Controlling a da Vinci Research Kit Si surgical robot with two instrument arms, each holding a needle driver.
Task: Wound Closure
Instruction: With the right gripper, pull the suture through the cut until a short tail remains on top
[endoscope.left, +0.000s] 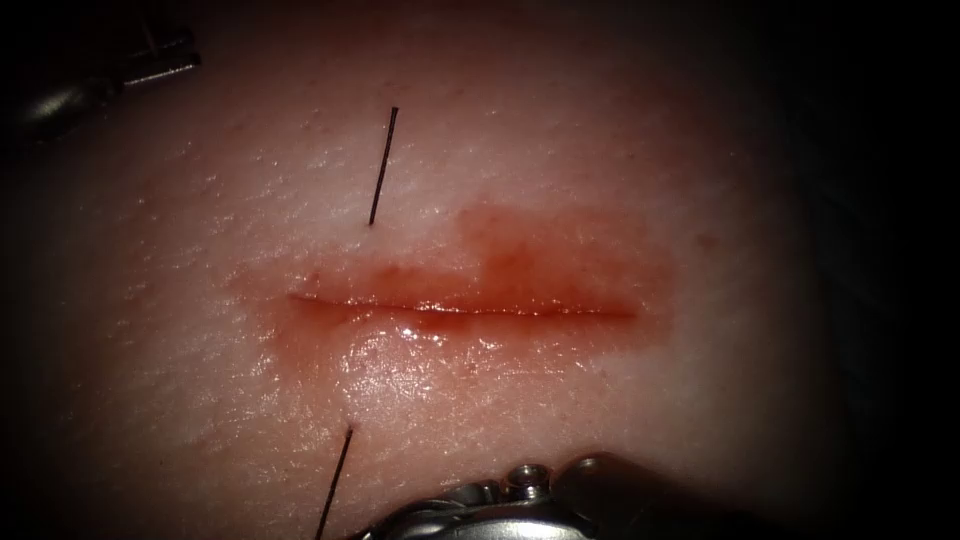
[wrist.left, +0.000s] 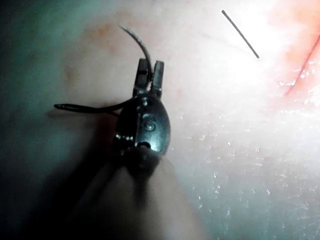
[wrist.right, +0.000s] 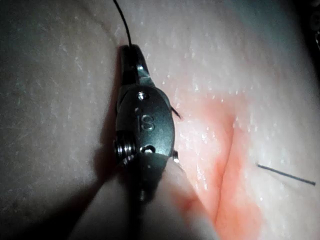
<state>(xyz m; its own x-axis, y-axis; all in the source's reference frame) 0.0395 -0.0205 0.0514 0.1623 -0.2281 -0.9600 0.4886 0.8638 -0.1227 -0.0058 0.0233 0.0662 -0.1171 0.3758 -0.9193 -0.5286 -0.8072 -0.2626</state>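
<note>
Looking down through the endoscope, the tissue (endoscope.left: 200, 330) has a horizontal cut (endoscope.left: 465, 310) across the middle with red fluid (endoscope.left: 540, 265) pooled around it, mostly above and toward the right end. A short stub of thread (endoscope.left: 383, 166) sticks up out of the tissue above the cut near its left end, and a second strand (endoscope.left: 334, 484) comes out below the cut on the same side and runs down toward the right tool (endoscope.left: 480, 505) at the bottom edge. The left tool (endoscope.left: 100, 75) sits way off in the top left corner, well apart from the cut. From the left wrist camera, the left tool (wrist.left: 150, 75) has its jaws pressed together on the needle (wrist.left: 135, 42), pinching it partway along the curve, with the needle clear of the tissue. From the right wrist camera, the right tool (wrist.right: 131, 62) looks clamped on the thread (wrist.right: 121, 20), which leads away from its tip.
</note>
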